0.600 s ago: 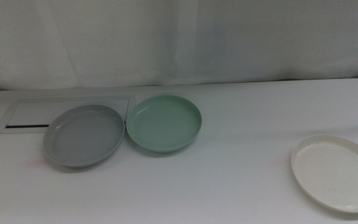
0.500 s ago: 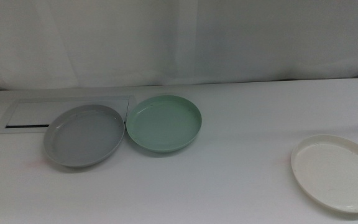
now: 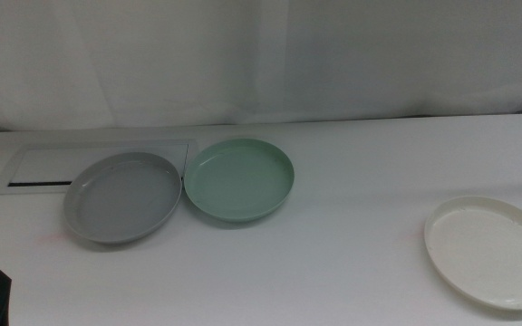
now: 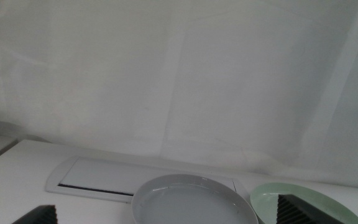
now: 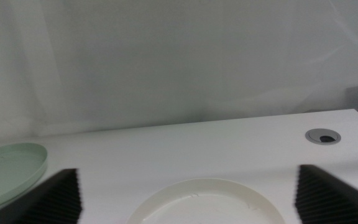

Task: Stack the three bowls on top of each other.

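Bowls sit unstacked: grey bowl (image 3: 122, 196) touching green bowl (image 3: 238, 178), white bowl (image 3: 489, 251) well apart, both grippers' fingers (image 4: 304, 208) spread wide, empty, ready.

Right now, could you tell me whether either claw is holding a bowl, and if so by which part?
Nothing is held. The left claw and right claw are both open, and the grey bowl, mint green bowl and white bowl lie untouched.

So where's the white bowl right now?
In the middle view the white bowl sits alone on the table's right side, far from the mint green bowl and the grey bowl, which sit together.
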You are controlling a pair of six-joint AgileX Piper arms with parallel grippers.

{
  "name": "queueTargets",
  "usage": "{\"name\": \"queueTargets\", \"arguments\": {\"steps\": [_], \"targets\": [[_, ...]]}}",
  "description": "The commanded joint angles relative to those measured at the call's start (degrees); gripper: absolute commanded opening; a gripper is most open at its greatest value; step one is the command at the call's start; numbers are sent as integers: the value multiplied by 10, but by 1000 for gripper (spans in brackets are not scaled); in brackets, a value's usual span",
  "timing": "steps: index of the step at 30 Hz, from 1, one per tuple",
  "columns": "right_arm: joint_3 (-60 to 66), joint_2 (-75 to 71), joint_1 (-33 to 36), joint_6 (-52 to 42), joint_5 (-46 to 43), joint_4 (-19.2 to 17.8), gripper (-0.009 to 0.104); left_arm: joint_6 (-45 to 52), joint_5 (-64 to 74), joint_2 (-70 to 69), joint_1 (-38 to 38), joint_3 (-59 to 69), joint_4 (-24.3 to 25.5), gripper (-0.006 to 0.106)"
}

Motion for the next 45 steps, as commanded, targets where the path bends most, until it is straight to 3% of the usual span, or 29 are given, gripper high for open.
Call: {"name": "queueTargets", "arguments": {"steps": [1, 3, 10, 17, 27, 45], "targets": [[23, -20, -1, 2, -9, 3, 98, -7, -5, -21, -3, 22, -1, 93], [23, -20, -1, 1, -8, 3, 103, -7, -5, -21, -3, 22, -1, 93], [23, -20, -1, 1, -22, 3, 103, -8, -9, -21, -4, -5, -20, 93], [23, -20, -1, 1, -30, 3, 103, 27, 112, 2, -4, -137, -20, 93], [23, -20, -1, 1, -30, 3, 103, 67, 293, 246, -4, -339, -18, 93], [23, -20, -1, 1, -32, 3, 103, 88, 382, 735, -4, -630, -8, 93]]}}
